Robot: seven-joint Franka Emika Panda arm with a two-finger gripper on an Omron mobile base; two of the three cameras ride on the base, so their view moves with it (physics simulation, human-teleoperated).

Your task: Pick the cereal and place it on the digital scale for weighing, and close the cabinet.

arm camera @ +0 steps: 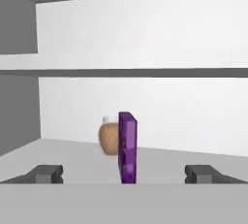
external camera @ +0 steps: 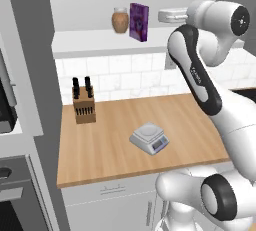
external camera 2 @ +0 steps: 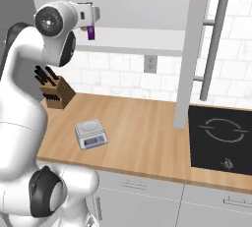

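Grey and bare, the digital scale (external camera: 148, 138) sits on the wooden counter (external camera: 110, 145) with nothing on its plate, so no part of the task is done yet. Up in the open cabinet (arm camera: 19, 97), the gripper (arm camera: 124, 173) is spread wide, its jaws facing the narrow edge of the purple cereal (arm camera: 128, 146) but still short of it. The box stands on the shelf beside the brown jar (arm camera: 110, 139); grasping, carrying, weighing and shutting the door (external camera 2: 194, 49) all remain.

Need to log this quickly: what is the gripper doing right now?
Gripper: open, holding nothing, lined up on the cereal box.
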